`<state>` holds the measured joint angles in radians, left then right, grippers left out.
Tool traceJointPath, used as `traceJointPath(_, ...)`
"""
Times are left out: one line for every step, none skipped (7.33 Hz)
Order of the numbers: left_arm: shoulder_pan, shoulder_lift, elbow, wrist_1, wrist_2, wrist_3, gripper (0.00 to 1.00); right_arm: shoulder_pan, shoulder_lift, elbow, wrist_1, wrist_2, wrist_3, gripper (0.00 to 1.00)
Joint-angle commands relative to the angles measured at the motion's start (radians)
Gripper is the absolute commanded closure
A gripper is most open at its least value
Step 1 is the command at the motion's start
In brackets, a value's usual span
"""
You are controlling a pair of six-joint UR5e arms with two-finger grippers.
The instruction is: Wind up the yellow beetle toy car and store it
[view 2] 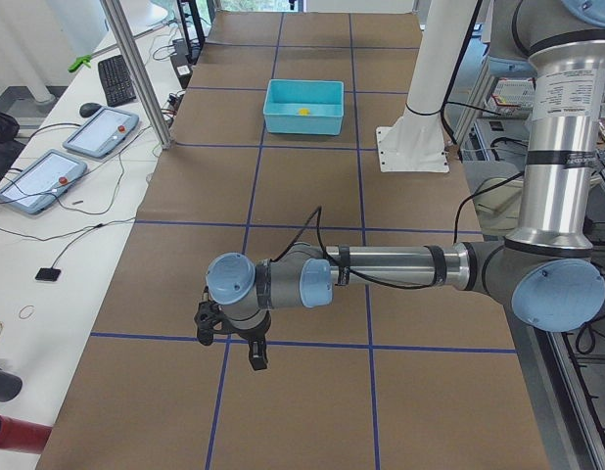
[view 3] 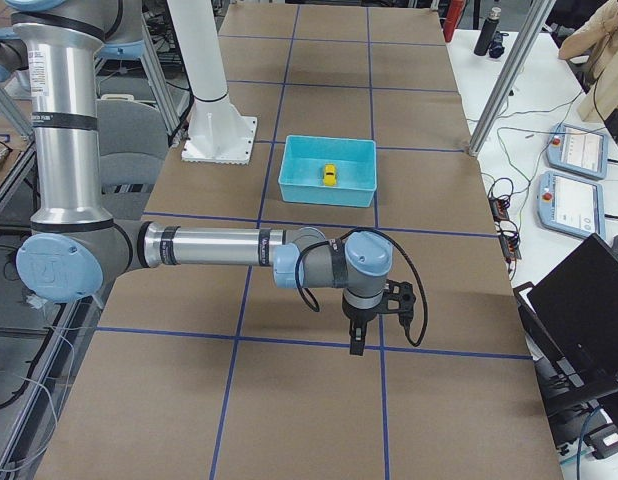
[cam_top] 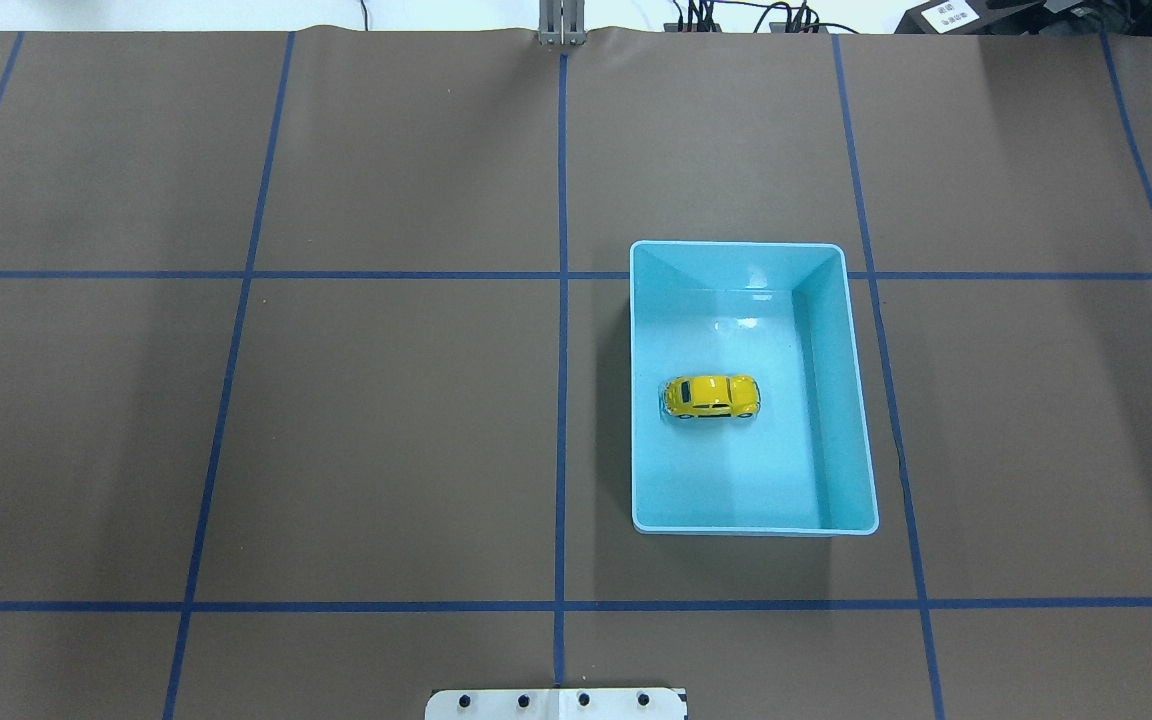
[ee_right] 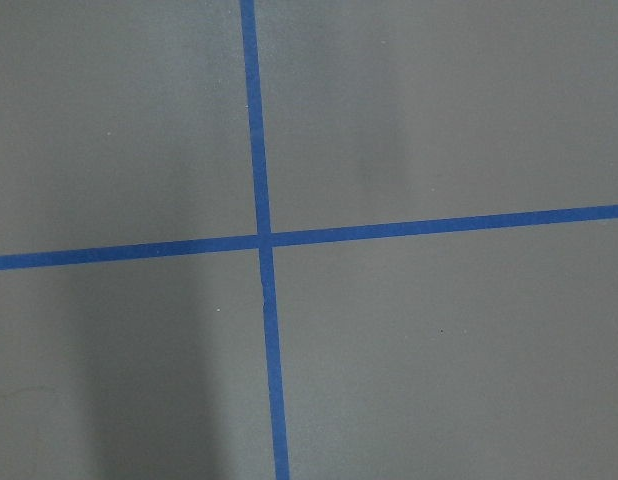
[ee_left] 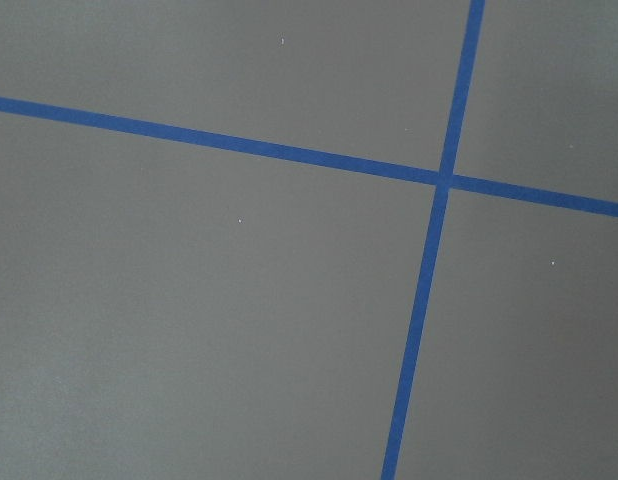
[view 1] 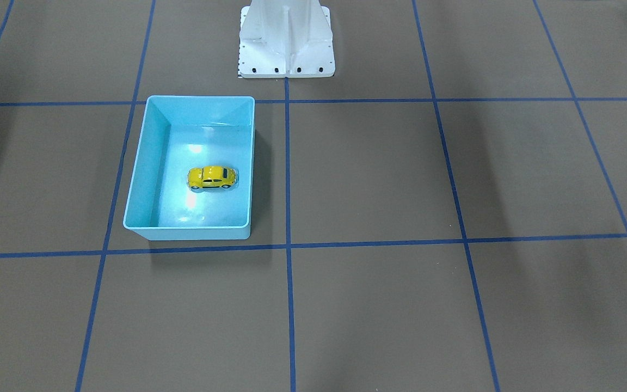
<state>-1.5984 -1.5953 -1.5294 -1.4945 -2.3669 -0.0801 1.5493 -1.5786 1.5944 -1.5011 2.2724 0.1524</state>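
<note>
Yellow beetle toy car [cam_top: 712, 396] is seen on its wheels inside light blue bin [cam_top: 841, 400], near its middle, on table [cam_top: 386, 420]. Left tool [view 2: 231, 335] and right tool [view 3: 379, 315] are held over bare table, well apart from bin. Whether either is released or clenched cannot be told.

From my seat the yellow beetle toy car [view 1: 211, 177] looks glossy and hard-painted. The light blue bin [view 1: 150, 163] is smooth, shiny plastic with glare on its floor. The brown table cover [view 1: 379, 174] is matt and paper-like. The left arm [view 2: 391, 266] has a silvery, satin metal tube.
</note>
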Motion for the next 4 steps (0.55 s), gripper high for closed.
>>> traceJointPath(0.000,0.000,0.000,0.000,0.000,-0.001,0.00,0.000,-0.008,-0.004,0.009,0.002,0.001,0.00)
traceJointPath(0.000,0.000,0.000,-0.001,0.000,-0.001,0.00,0.000,-0.008,-0.007,0.009,0.001,0.001,0.00)
traceJointPath(0.000,0.000,0.000,-0.001,0.000,-0.001,0.00,-0.002,-0.008,-0.007,0.009,0.001,0.001,0.00)
traceJointPath(0.000,0.000,0.000,-0.001,0.000,-0.001,0.00,0.000,-0.006,-0.023,0.010,-0.001,0.001,0.00)
